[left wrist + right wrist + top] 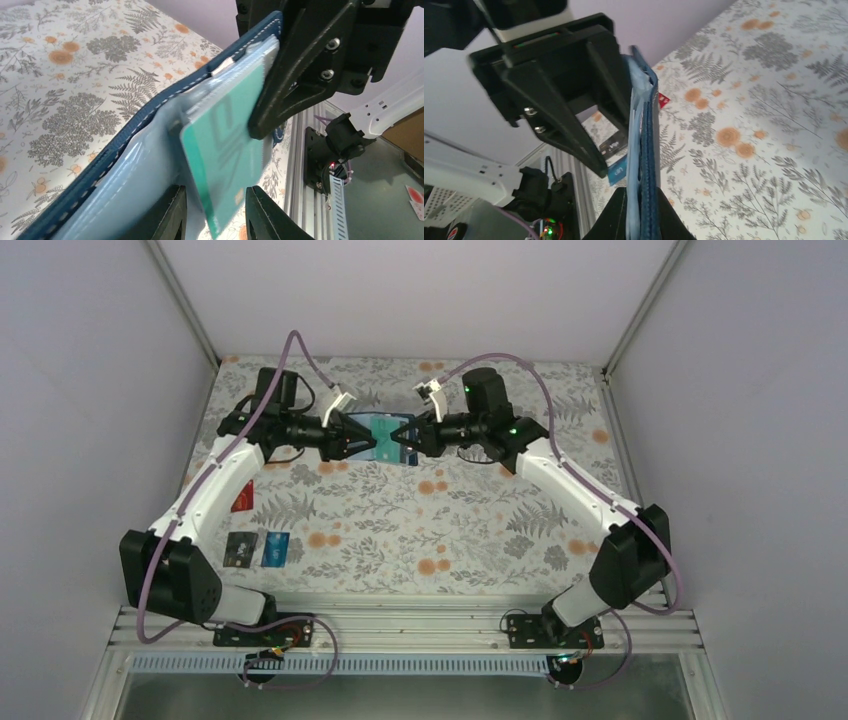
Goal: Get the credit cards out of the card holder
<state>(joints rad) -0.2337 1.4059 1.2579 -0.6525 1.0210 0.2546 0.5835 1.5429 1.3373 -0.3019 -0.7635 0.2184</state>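
Observation:
The navy card holder [390,453] is held up off the table between both grippers, open, with its light blue pockets [130,170] facing my left wrist camera. My right gripper [408,437] is shut on the holder's edge, which shows edge-on in the right wrist view [646,165]. A teal card [225,155] sticks partly out of a pocket. Its free end lies between the fingers of my left gripper [215,215], which stand apart on either side. Red [242,498], black [238,548] and blue [276,548] cards lie on the table at the near left.
The table has a floral cloth [470,530]. Grey walls close in the left, right and back. A metal rail [400,625] with the arm bases runs along the near edge. The loose cards also show in the right wrist view [613,145] below the holder.

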